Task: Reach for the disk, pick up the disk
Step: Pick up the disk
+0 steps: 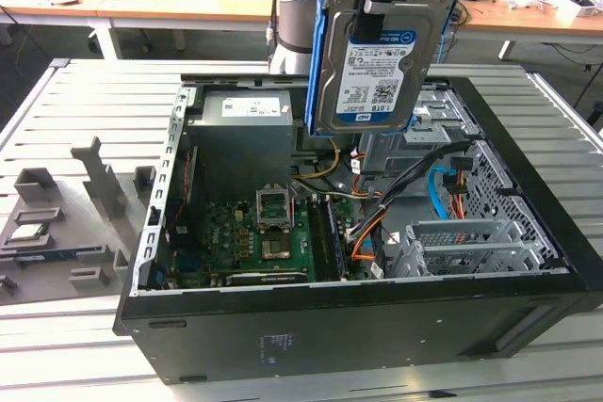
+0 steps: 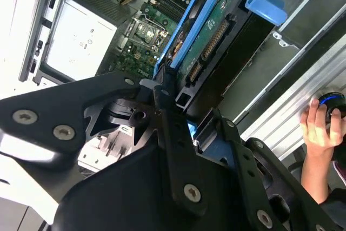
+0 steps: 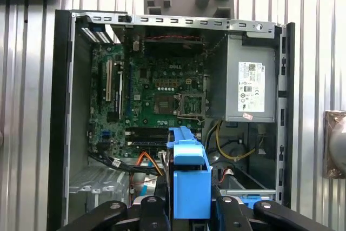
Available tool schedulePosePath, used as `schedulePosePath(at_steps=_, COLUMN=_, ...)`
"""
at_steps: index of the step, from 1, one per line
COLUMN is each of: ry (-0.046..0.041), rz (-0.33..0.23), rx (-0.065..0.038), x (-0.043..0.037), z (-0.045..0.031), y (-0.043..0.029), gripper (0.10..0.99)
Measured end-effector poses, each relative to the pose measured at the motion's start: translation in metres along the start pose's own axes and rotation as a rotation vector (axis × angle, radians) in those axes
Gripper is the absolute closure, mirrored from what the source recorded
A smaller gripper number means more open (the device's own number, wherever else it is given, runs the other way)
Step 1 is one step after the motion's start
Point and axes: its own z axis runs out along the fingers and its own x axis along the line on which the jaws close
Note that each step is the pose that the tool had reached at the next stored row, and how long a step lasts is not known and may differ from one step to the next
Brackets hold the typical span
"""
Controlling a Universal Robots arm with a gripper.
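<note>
Hanging clear above the open computer case point(image 1: 377, 327), the disk point(image 1: 377, 54) is clamped in the gripper point(image 2: 181, 114), its black fingers point(image 2: 167, 133) closed on the blue carrier's edge; the labelled face stands upright in the exterior view, over the case's far side near the power supply point(image 1: 247, 105); the motherboard point(image 3: 157, 96) lies below; a person's hand point(image 2: 320, 123) rests beyond the case wall.

disk point(image 1: 377, 54): 1 | computer case point(image 1: 377, 327): 1 | power supply point(image 3: 251, 87): 1 | hand point(image 2: 319, 125): 1
</note>
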Motion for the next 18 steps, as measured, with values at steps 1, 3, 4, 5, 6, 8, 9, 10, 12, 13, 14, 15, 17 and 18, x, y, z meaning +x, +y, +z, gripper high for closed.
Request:
schedulePosePath(at_steps=1, ry=-0.0001, rz=0.0, rx=0.0, x=0.002, z=0.0, y=0.0001, gripper=0.722)
schedulePosePath(at_steps=3, ry=-0.0001, rz=0.0, rx=0.0, x=0.006, z=0.0, y=0.0002, gripper=0.722)
schedulePosePath(at_steps=4, ry=-0.0001, rz=0.0, rx=0.0, x=0.008, z=0.0, y=0.0003, gripper=0.722)
schedulePosePath(at_steps=5, ry=-0.0001, rz=0.0, rx=0.0, x=0.0094, z=0.0, y=0.0003, gripper=0.722)
schedulePosePath(at_steps=6, ry=0.0, rz=0.0, rx=0.0, x=0.013, z=-0.0001, y=0.0004, gripper=0.722)
schedulePosePath(at_steps=8, ry=-0.0001, rz=0.0, rx=0.0, x=0.0183, z=-0.0001, y=0.0006, gripper=0.722)
schedulePosePath(at_steps=9, ry=-0.0001, rz=0.0, rx=0.0, x=0.0197, z=-0.0001, y=0.0007, gripper=0.722)
schedulePosePath(at_steps=10, ry=0.0, rz=0.0, rx=0.0, x=0.0221, z=-0.0002, y=0.0007, gripper=0.722)
schedulePosePath(at_steps=12, ry=0.0, rz=0.0, rx=0.0, x=0.0252, z=-0.0002, y=0.0008, gripper=0.722)
schedulePosePath(at_steps=13, ry=0.0, rz=0.0, rx=0.0, x=0.0275, z=-0.0002, y=0.0009, gripper=0.722)
schedulePosePath(at_steps=14, ry=0.0, rz=0.0, rx=0.0, x=0.0301, z=-0.0002, y=0.001, gripper=0.722)
schedulePosePath(at_steps=15, ry=-0.0001, rz=0.0, rx=0.0, x=0.0313, z=-0.0002, y=0.001, gripper=0.722)
schedulePosePath(at_steps=17, ry=0.0, rz=0.0, rx=0.0, x=0.035, z=-0.0003, y=0.0012, gripper=0.722)
schedulePosePath(at_steps=18, ry=0.0, rz=0.0, rx=0.0, x=0.0371, z=-0.0002, y=0.0012, gripper=0.722)
